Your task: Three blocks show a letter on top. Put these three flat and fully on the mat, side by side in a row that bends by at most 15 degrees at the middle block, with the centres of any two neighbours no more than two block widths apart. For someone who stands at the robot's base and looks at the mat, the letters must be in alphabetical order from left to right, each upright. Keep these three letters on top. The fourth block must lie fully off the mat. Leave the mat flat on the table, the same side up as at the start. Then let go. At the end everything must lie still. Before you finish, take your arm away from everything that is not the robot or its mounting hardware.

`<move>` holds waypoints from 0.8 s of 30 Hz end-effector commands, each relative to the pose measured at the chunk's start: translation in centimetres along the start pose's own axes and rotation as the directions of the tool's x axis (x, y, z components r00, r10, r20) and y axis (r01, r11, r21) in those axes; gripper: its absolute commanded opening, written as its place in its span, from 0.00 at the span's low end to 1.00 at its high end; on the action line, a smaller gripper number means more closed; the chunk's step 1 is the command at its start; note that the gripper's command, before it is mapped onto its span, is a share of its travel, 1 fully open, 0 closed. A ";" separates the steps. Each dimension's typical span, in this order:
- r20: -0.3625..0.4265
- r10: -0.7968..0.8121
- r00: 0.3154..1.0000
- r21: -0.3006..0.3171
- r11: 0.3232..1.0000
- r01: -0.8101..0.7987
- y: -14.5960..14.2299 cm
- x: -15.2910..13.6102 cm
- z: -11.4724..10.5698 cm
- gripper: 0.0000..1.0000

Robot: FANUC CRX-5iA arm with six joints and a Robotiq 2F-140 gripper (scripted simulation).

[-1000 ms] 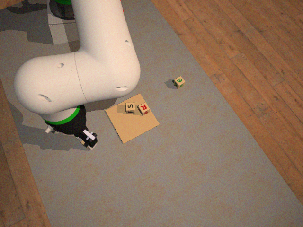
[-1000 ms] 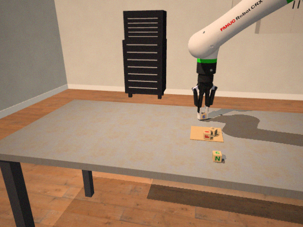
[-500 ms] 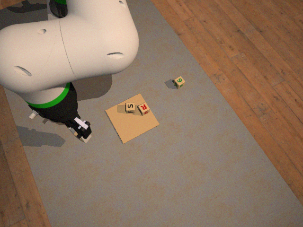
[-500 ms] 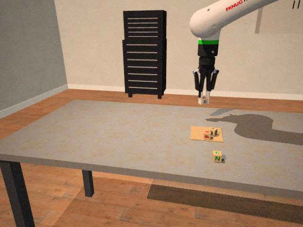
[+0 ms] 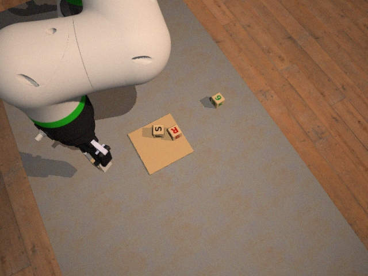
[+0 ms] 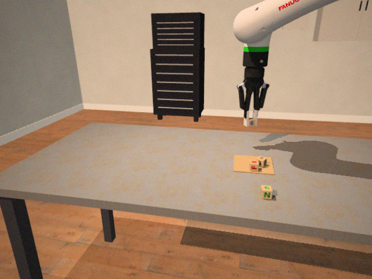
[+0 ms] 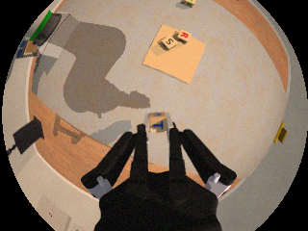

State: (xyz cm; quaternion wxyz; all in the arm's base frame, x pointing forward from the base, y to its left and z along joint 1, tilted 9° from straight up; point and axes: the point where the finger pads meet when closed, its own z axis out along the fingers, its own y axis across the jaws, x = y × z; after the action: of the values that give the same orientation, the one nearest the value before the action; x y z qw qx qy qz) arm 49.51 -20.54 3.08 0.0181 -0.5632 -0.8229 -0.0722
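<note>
- The gripper (image 5: 100, 164) (image 6: 251, 118) (image 7: 158, 118) is clamped on the T block (image 5: 92, 160) (image 6: 251, 122) (image 7: 158, 126); the block is raised above the table (image 5: 207, 207) (image 6: 120, 165) (image 7: 217, 135) and beside the mat, not over it.
- Carry height should clear both placed blocks; before lowering, align the T with its top pointing away from the base.
- The mat (image 5: 160, 154) (image 6: 242, 163) (image 7: 178, 64) bears the S block (image 5: 158, 130) (image 6: 262, 161) (image 7: 168, 42) and the R block (image 5: 174, 131) (image 6: 254, 165) (image 7: 183, 36); from the base, T belongs right of S; margin to the mat edge looks tight; lower vertically, seat flat, then release without nudging S.
- S appears turned relative to R; verify both headings and the row's bend.
- The fourth block (image 5: 217, 100) (image 6: 266, 192) (image 7: 188, 3) lies off the mat; leave it there.
- The wrist view shows the T; the exterior view shows instead a blue 6 on its side, the lift height, and the fourth block's N; the top view mostly hides the held block.
</note>
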 end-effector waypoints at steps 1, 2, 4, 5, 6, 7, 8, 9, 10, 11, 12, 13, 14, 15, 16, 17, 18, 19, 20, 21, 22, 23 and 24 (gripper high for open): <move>0.001 0.119 0.993 0.000 0.993 -0.119 1.3 3.0 -0.2 0.16; 0.001 0.153 0.988 0.000 0.988 -0.153 1.7 3.9 -0.2 0.16; 0.001 0.153 0.988 0.000 0.988 -0.153 1.7 3.9 -0.2 0.16; 0.001 0.217 0.976 0.000 0.976 -0.217 2.2 5.5 -0.3 0.16; 0.001 0.243 0.970 0.000 0.970 -0.243 2.5 6.2 -0.3 0.16; 0.001 0.264 0.965 0.000 0.965 -0.264 2.6 6.8 -0.3 0.16; 0.001 0.288 0.958 0.000 0.958 -0.288 2.8 7.4 -0.3 0.16; 0.001 0.312 0.950 0.000 0.950 -0.312 3.0 8.1 -0.4 0.16; 0.001 0.337 0.942 0.000 0.942 -0.337 3.2 8.8 -0.4 0.16; 0.001 0.361 0.933 0.000 0.933 -0.361 3.3 9.4 -0.4 0.16; 0.000 0.385 0.923 0.000 0.923 -0.385 3.5 10.1 -0.4 0.16; 0.000 0.408 0.913 0.000 0.913 -0.408 3.6 10.7 -0.4 0.16; 0.000 0.418 0.908 0.000 0.908 -0.418 3.7 11.0 -0.4 0.16; 0.000 0.424 0.906 0.000 0.906 -0.424 3.7 11.2 -0.4 0.16; 0.000 0.426 0.905 0.000 0.905 -0.426 3.7 11.2 -0.4 0.16; 0.000 0.426 0.905 0.000 0.905 -0.426 3.7 11.2 -0.4 0.16; 0.000 0.426 0.905 0.000 0.905 -0.426 3.7 11.2 -0.4 0.16; 0.000 0.426 0.905 0.000 0.905 -0.426 3.7 11.2 -0.4 0.16; 0.000 0.426 0.905 0.000 0.905 -0.426 3.7 11.2 -0.4 0.16; 0.000 0.426 0.905 0.000 0.905 -0.426 3.7 11.2 -0.4 0.16; 0.000 0.426 0.905 0.000 0.905 -0.426 3.7 11.2 -0.4 0.16; 0.000 0.426 0.905 0.000 0.905 -0.426 3.7 11.2 -0.4 0.16; 0.000 0.426 0.905 0.000 0.905 -0.426 3.7 11.2 -0.4 0.16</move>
State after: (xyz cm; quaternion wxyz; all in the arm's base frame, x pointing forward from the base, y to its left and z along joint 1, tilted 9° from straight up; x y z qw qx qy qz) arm 48.84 -8.92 5.10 0.0336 -0.7290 -0.6804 -0.0667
